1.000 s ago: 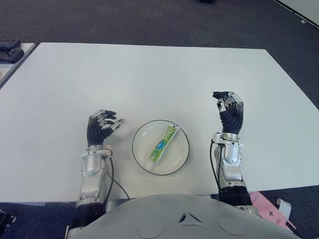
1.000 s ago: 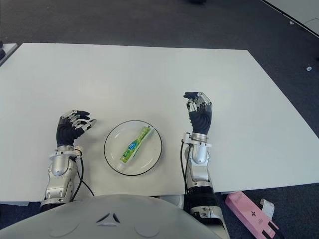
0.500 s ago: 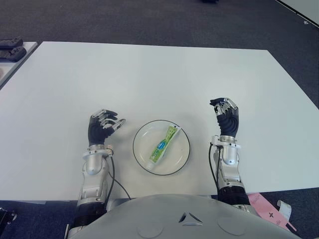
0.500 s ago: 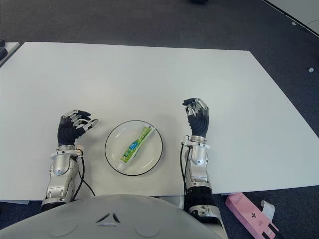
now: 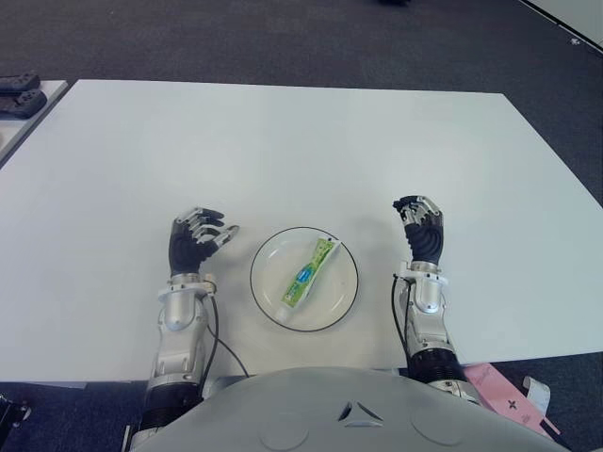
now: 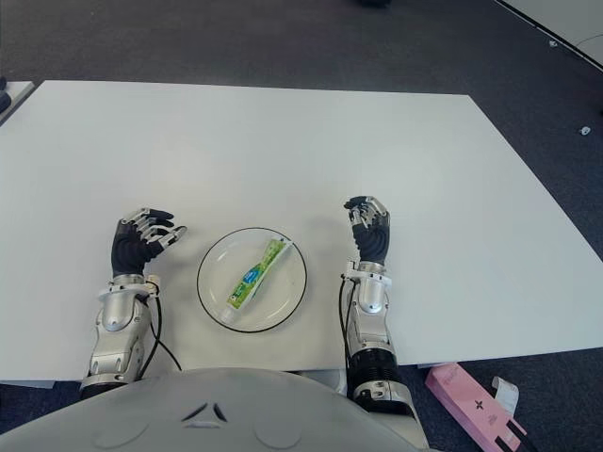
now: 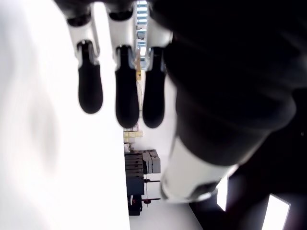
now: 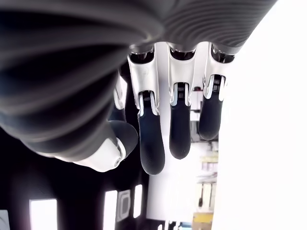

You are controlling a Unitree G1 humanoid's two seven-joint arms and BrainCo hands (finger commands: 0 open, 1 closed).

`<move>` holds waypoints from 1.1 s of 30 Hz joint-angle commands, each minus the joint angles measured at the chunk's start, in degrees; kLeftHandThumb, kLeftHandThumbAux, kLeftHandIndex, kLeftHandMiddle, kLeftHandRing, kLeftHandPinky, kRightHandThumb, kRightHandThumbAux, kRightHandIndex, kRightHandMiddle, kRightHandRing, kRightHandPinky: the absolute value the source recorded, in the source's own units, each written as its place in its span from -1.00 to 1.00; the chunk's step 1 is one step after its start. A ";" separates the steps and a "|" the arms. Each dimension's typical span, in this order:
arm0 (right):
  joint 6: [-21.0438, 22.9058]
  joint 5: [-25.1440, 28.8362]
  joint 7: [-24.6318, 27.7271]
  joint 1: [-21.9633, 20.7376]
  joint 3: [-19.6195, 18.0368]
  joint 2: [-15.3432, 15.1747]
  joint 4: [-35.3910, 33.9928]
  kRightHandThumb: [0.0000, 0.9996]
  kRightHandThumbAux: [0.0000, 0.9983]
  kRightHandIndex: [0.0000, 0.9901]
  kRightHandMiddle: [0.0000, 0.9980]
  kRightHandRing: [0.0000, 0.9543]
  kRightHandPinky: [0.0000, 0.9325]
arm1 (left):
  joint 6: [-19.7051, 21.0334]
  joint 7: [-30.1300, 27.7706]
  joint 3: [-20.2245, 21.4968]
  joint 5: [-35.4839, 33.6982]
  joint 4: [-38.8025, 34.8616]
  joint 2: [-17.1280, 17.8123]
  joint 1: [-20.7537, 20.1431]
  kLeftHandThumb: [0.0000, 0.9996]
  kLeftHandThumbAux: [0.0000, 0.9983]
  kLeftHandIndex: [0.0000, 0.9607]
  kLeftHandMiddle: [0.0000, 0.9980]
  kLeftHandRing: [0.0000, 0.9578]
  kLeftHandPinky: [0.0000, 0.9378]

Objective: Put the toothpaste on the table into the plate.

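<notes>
The toothpaste (image 5: 308,272) lies in the plate (image 5: 268,293). The left hand (image 5: 193,243) at its nine o'clock and the right hand (image 5: 420,232) at three o'clock seem loosely curled, holding nothing.

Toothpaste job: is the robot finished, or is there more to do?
It looks finished. The toothpaste already lies inside the plate on the table. Nothing is in hand: the left hand shows left of the plate and the right hand right of it, both with relaxed fingers holding nothing. Nothing seems left to do.
</notes>
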 commanded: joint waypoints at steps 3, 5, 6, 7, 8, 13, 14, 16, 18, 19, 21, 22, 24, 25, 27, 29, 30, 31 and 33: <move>1.96 -0.59 1.14 -0.63 -0.03 -0.14 0.86 0.42 0.46 -0.12 0.06 0.10 0.14 | 0.44 0.07 -0.14 -0.21 0.20 -0.39 -0.26 -0.83 1.00 0.11 -0.04 0.08 0.14; 3.58 -0.52 1.51 -0.43 -0.07 -0.20 0.52 0.42 0.46 -0.12 0.07 0.11 0.15 | 0.67 0.15 -0.18 -0.13 0.13 -0.47 -0.25 -0.83 1.00 0.11 -0.04 0.08 0.13; 4.24 -0.42 1.74 -0.33 -0.09 -0.24 0.37 0.42 0.46 -0.12 0.06 0.12 0.15 | 0.76 0.16 -0.20 -0.10 0.10 -0.49 -0.24 -0.83 1.00 0.11 -0.04 0.08 0.12; 4.96 -0.30 2.02 -0.24 -0.10 -0.29 0.27 0.42 0.46 -0.12 0.06 0.12 0.15 | 0.80 0.08 -0.25 -0.10 0.11 -0.48 -0.24 -0.83 1.00 0.10 -0.03 0.08 0.12; 5.50 -0.23 2.21 -0.16 -0.12 -0.31 0.15 0.42 0.46 -0.12 0.06 0.12 0.15 | 0.83 0.01 -0.27 -0.10 0.12 -0.46 -0.24 -0.85 1.00 0.10 -0.03 0.08 0.12; 7.05 -0.23 2.88 0.07 -0.15 -0.30 -0.17 0.42 0.46 -0.13 0.04 0.12 0.15 | 0.82 -0.66 -0.44 -0.47 0.38 -0.24 -0.38 -0.87 1.00 0.10 -0.01 0.09 0.14; 7.23 -0.22 3.01 0.20 -0.08 -0.20 -0.25 0.42 0.46 -0.12 0.03 0.12 0.15 | 0.67 -0.59 -0.47 -0.39 0.46 -0.26 -0.40 -0.87 1.00 0.10 -0.01 0.09 0.13; 7.50 -0.23 3.19 0.36 -0.02 -0.06 -0.41 0.42 0.46 -0.12 0.02 0.11 0.15 | 0.48 -0.50 -0.51 -0.29 0.55 -0.28 -0.43 -0.85 1.00 0.10 -0.02 0.08 0.12; 7.75 -0.18 3.44 0.57 0.09 0.07 -0.72 0.42 0.46 -0.12 0.02 0.11 0.14 | 0.25 -0.17 -0.51 0.05 0.66 -0.30 -0.47 -0.84 1.00 0.10 -0.03 0.07 0.11; 7.85 -0.16 3.54 0.65 0.13 0.12 -0.84 0.42 0.46 -0.12 0.01 0.10 0.14 | 0.18 -0.06 -0.50 0.16 0.70 -0.31 -0.48 -0.83 1.00 0.09 -0.03 0.07 0.10; 7.98 -0.30 3.48 0.82 0.19 0.26 -1.06 0.42 0.46 -0.12 0.01 0.10 0.13 | 0.20 0.05 -0.50 0.32 0.72 -0.32 -0.51 -0.83 1.00 0.09 -0.04 0.06 0.09; 7.99 -0.54 3.26 0.94 0.23 0.38 -1.15 0.42 0.46 -0.12 0.01 0.10 0.12 | 0.30 0.09 -0.53 0.40 0.68 -0.32 -0.51 -0.83 1.00 0.09 -0.04 0.06 0.10; 8.12 -1.12 2.72 1.12 0.29 0.59 -1.28 0.42 0.46 -0.12 0.01 0.09 0.10 | 0.53 -0.07 -0.55 0.29 0.62 -0.30 -0.51 -0.83 1.00 0.09 -0.04 0.07 0.11; 8.22 -1.38 2.48 1.18 0.30 0.66 -1.34 0.42 0.46 -0.13 0.01 0.09 0.09 | 0.63 -0.20 -0.56 0.15 0.58 -0.29 -0.51 -0.82 1.00 0.10 -0.03 0.07 0.11; 8.14 -2.03 1.90 1.29 0.38 0.82 -1.20 0.42 0.46 -0.13 0.00 0.08 0.09 | 0.89 -0.56 -0.50 -0.29 0.57 -0.24 -0.55 -0.82 1.00 0.10 -0.03 0.08 0.12; 8.22 -2.44 1.57 1.50 0.50 0.98 -1.29 0.42 0.46 -0.13 0.00 0.08 0.09 | 1.00 -0.67 -0.47 -0.45 0.61 -0.20 -0.58 -0.82 1.00 0.10 -0.03 0.08 0.12; 8.28 -2.52 1.49 1.55 0.53 1.02 -1.35 0.42 0.46 -0.13 0.00 0.08 0.09 | 1.01 -0.67 -0.48 -0.47 0.61 -0.18 -0.58 -0.81 1.00 0.10 -0.03 0.08 0.12; 8.41 -2.62 1.39 1.66 0.60 1.08 -1.50 0.42 0.46 -0.13 0.00 0.08 0.09 | 1.03 -0.68 -0.47 -0.48 0.60 -0.16 -0.57 -0.81 1.00 0.10 -0.03 0.08 0.12; 8.84 -2.69 1.24 1.78 0.65 1.23 -1.80 0.42 0.46 -0.13 -0.01 0.08 0.09 | 1.03 -0.67 -0.44 -0.45 0.61 -0.10 -0.58 -0.80 1.00 0.10 -0.02 0.09 0.13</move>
